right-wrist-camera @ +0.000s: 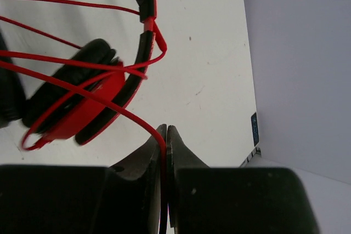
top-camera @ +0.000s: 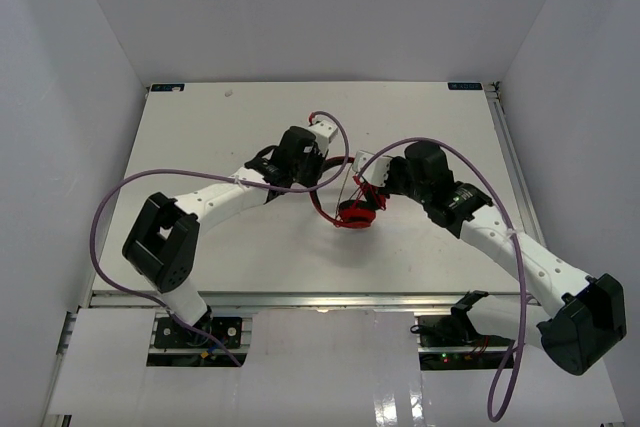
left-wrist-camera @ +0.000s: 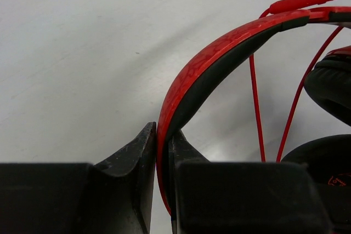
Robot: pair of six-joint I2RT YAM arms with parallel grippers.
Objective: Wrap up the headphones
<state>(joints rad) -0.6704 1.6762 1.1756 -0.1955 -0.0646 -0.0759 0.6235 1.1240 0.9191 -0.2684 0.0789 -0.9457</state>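
The wrapping looks part done: the left gripper pinches the headband of the headphones over the middle of the table, a few loops of cord cross an ear cup, and the right gripper is shut tight on the cord, with more to wind

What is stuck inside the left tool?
The headphones' red headband, pinched in the left tool between its fingers. The band's lower end is covered by them.

The left gripper clamps the headphones by the headband; red cord strands hang above the counter.
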